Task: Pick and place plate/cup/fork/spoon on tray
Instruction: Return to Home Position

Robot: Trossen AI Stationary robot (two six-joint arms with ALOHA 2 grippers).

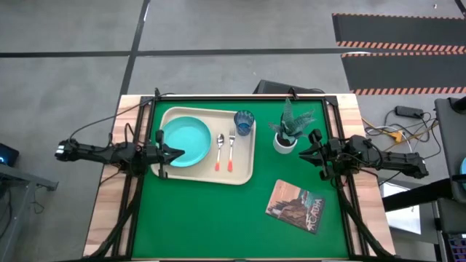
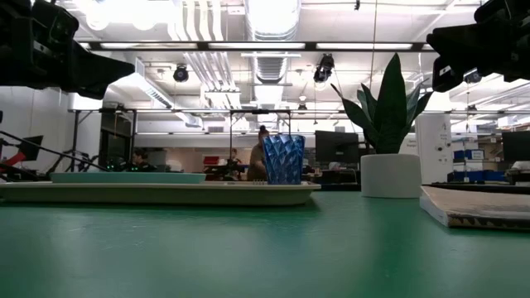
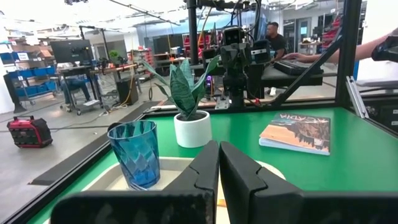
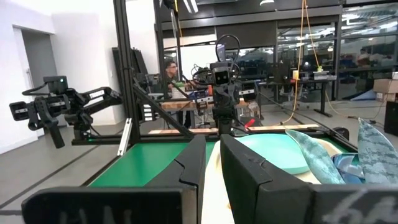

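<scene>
Hovering upper left over the plate (image 1: pixel 185 140), left gripper (image 1: pixel 178 153) was closed, empty; right gripper (image 1: pixel 306 153), beside the plant, also closed, empty; low view alone revealed their height.

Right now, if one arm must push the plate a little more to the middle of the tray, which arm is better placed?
Left. The left claw hangs over the plate on the tray. The right claw waits past the plant, which stands in its way.
</scene>
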